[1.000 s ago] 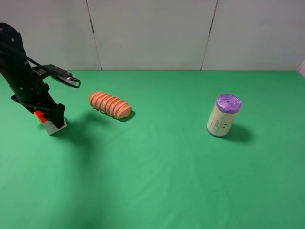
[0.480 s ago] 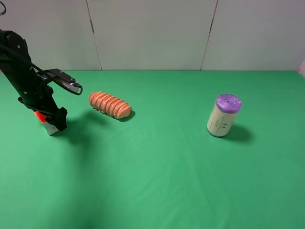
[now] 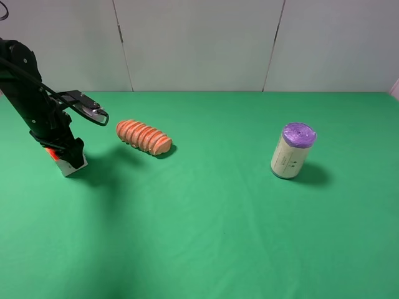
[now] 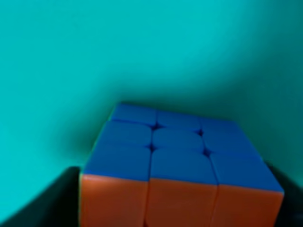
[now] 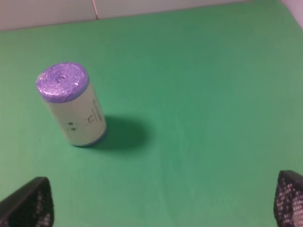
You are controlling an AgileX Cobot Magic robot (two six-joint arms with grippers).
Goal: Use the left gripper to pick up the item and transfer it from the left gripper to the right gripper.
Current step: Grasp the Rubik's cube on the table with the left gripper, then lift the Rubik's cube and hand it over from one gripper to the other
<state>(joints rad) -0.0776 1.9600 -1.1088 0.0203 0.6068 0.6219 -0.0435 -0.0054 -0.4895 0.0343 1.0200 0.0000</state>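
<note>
Left gripper (image 3: 70, 159) points down at the far left of the table (image 3: 206, 224), jaws set over the item (image 3: 63, 166). The item rests on the cloth, red and white faces showing beneath the black jaws. In the left wrist view it fills the space between them, a dark jaw close against each side. Whether they press it yet cannot be told. Against the frame one second ago, the left arm stands a little more upright and its cable bracket sits slightly lower. The item has not moved. Right of it lies the ridged orange bread loaf (image 3: 144, 137), and well apart to the right stands the purple-topped cylinder (image 3: 292, 151), both unchanged. Right gripper (image 5: 158, 203): jaws spread wide, holding nothing.
</note>
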